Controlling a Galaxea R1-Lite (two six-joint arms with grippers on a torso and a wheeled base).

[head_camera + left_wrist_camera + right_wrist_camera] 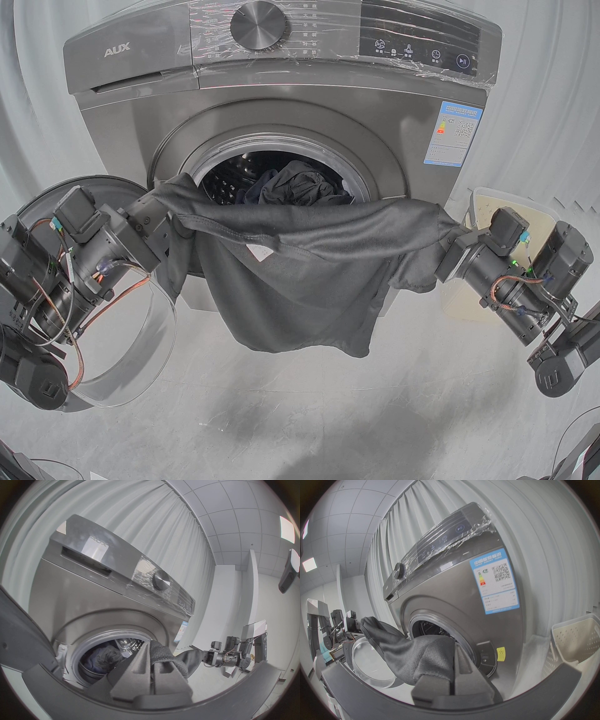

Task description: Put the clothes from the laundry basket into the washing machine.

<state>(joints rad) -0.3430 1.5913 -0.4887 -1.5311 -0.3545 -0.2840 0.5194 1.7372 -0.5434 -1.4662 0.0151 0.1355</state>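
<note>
A dark grey shirt (pixel 294 250) hangs stretched across the open mouth of the washing machine (pixel 281 119), its lower half drooping toward the floor; soft, light and limp, it will likely fold and sag wherever it is unsupported, so the bunched ends look the surest places to hold. The left hand (pixel 152 662) is clamped tight on one end beside the open door (pixel 119 350); the right hand (pixel 453 667) is closed on the other, near the laundry basket (pixel 575 642); darker clothes (pixel 300 184) lie inside the drum.
</note>
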